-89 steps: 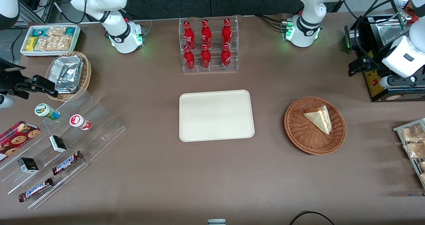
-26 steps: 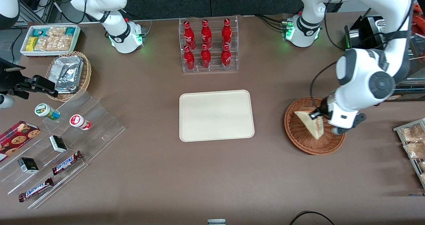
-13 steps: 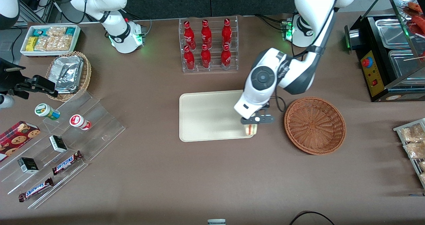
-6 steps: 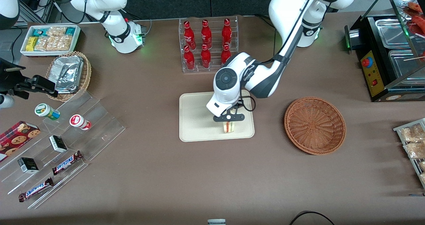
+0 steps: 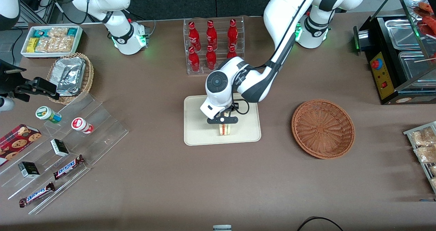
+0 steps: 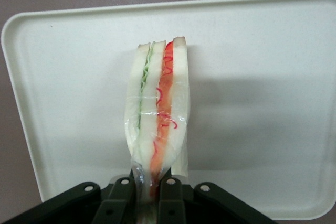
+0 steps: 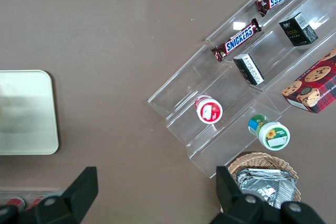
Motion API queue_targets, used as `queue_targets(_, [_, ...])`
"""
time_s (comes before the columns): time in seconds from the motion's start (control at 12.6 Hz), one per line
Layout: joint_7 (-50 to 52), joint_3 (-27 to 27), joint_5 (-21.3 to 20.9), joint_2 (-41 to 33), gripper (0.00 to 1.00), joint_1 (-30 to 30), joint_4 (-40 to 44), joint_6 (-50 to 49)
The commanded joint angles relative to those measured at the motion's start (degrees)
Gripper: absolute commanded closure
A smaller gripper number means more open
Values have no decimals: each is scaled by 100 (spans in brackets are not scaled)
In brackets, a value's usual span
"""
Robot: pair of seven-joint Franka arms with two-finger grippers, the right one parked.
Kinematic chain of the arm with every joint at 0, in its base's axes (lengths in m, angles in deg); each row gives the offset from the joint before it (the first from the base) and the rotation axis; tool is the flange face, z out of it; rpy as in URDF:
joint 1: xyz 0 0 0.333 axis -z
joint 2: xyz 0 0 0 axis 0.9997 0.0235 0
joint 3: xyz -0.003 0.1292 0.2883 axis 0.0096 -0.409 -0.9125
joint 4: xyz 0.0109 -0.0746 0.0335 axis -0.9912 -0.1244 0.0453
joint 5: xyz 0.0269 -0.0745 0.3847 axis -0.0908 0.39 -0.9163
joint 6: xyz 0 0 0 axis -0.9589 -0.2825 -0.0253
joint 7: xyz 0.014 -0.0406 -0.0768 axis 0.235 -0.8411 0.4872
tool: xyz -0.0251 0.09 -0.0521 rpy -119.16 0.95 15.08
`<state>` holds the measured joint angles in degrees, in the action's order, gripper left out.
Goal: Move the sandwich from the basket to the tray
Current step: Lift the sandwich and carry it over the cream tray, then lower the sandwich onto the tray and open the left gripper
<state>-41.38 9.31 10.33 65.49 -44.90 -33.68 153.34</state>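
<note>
Seen from the front, the pincer [image 5: 222,121] is held over the tray [image 5: 196,122], clenched on the sandwich [image 5: 224,130], which hangs below it on edge, over the part of the tray nearer the camera. Whether the sandwich touches the tray cannot be told. The basket [image 5: 323,128] stands empty on the desk [image 5: 218,183], well apart toward the working arm's end. If the sandwich is released while raised, it is likely to topple or bounce toward the near rim.

From the left wrist, the sandwich [image 6: 157,114] is seen gripped at one end between the fingers [image 6: 169,199], its wrap pinched and its layers sticking out away from the pincer [image 6: 149,200] above the tray [image 6: 273,77]. The wrap could cling to the fingers on release, so the sandwich might be dragged along or tipped over. A hard squeeze could also crush the soft bread.
</note>
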Motion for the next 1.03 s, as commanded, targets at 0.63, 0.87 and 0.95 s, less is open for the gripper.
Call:
queue_targets(0.63, [186,-76,-57,331,0,266,198,-94])
queue_targets(0.87, [194,-93,-92,243,0,257,207,-120])
queue_targets(0.95, [203,-102,-75,208,0,248,207,-120])
